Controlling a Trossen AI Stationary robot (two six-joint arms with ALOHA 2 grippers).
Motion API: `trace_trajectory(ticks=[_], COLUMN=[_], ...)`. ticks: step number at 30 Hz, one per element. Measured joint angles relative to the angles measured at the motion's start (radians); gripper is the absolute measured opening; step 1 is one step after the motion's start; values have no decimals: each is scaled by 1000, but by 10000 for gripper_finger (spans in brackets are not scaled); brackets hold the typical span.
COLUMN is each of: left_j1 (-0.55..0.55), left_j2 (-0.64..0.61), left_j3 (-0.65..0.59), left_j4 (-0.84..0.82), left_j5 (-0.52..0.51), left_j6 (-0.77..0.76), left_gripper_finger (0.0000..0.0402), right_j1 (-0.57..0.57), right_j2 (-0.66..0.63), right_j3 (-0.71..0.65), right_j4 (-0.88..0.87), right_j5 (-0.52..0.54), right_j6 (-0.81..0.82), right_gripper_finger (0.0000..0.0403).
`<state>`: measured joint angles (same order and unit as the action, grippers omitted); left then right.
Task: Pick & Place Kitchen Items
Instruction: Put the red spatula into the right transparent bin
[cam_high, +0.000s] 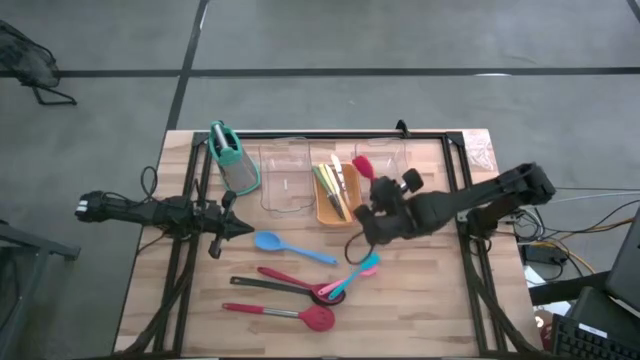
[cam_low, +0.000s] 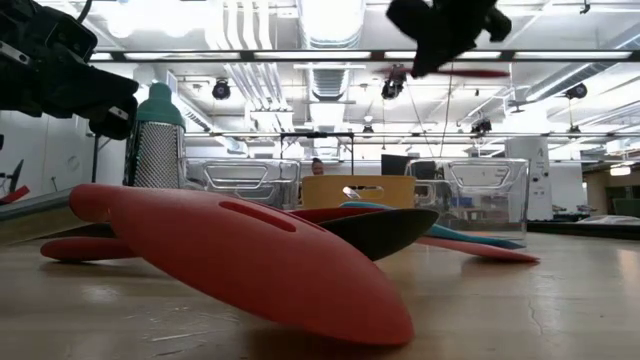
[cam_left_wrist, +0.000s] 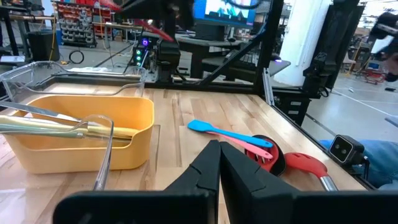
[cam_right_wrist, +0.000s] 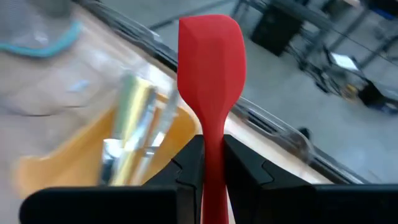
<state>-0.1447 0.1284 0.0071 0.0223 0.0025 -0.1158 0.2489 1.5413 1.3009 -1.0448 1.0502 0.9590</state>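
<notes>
grey concrete floor surrounds a pale butcher-block table (cam_high: 420, 300) from my overhead feed. left gripper (cam_high: 243, 228) hovers above the table's left-centre, fingers pressed together, holding nothing, near the blue spoon (cam_high: 290, 246). right gripper (cam_high: 366, 188) hangs over the orange tray (cam_high: 328, 212), pinching the stem of a red spatula (cam_high: 362, 164). clear trays (cam_high: 284, 178) flank the orange one; a teal-and-grey grater-like holder (cam_high: 232, 158) lies at the rear left. toward the near edge i count two red-headed spoons (cam_high: 316, 318), a black-handled one (cam_high: 270, 285), and short pink (cam_high: 366, 267) and teal (cam_high: 352, 276) utensils fanned together.

low feed: ceiling lights and ducting behind. a smooth matte red spoon bowl (cam_low: 250, 260) fills the foreground, hollow side down, with a dark glossy one (cam_low: 375, 232) behind it. holder's perforated metal face (cam_low: 159, 155) stands upright-looking here, a detail lost from above.

left wrist feed: workshop racks and a monitor beyond. fingers meet in a closed wedge. orange tray's rounded plastic wall (cam_left_wrist: 134, 134) holds green, yellow and white knife handles (cam_left_wrist: 56, 124); teal utensil (cam_left_wrist: 227, 132) lies propped on others past it.

right wrist feed: only here i see the clamp itself: two dark fingers (cam_right_wrist: 189, 165) squeezing the spatula's narrow neck, its flat blunt silicone blade (cam_right_wrist: 209, 56) pointing away, above blurred gold-toned cutlery (cam_right_wrist: 134, 121) in the tray.
</notes>
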Motion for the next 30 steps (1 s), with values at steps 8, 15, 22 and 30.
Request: trace_trajectory(ticks=[8,15,22,30], left_j1=[0,0,0,0], left_j2=[1,1,1,1], left_j3=[0,0,0,0], left_j4=[0,0,0,0], left_j5=[0,0,0,0], left_j6=[0,0,0,0], left_gripper_finger=[12,12,12,12], right_j1=[-139,-217,-280,-310], right_j2=[-19,-6,-9,-2], right_j3=[-103,-219,-331,-403], right_j4=[14,127,230,381], right_j5=[-62,-114,-115,-162], right_j6=[31,30,-6,-94], right_gripper_finger=[35,51,34,53])
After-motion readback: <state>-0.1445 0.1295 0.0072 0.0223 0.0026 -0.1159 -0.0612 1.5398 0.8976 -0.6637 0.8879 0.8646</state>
